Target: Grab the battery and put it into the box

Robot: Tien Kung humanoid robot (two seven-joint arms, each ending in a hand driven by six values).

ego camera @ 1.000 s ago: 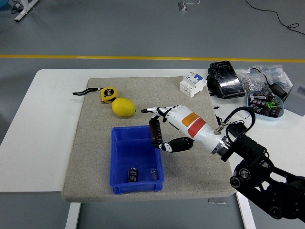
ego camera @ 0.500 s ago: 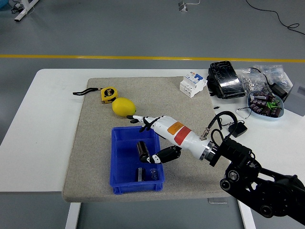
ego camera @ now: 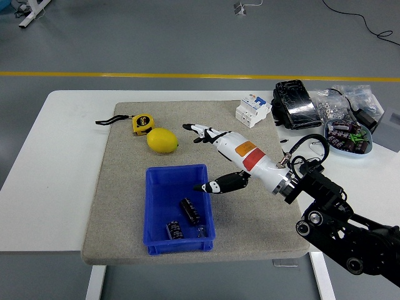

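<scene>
Head view: right hand [ego camera: 215,159] spread wide, battery [ego camera: 190,210] just below in box [ego camera: 158,190].

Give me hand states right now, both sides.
Right hand: open, fingers spread, holding nothing, beside the blue plastic box; black cylindrical battery lies inside the box.
Left hand: not in view.

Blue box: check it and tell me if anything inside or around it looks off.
Nothing stands out. The blue box sits square on the mat and unbroken, with dark batteries lying loose inside it. The right hand hovers open beside its far right corner, holding nothing.
</scene>
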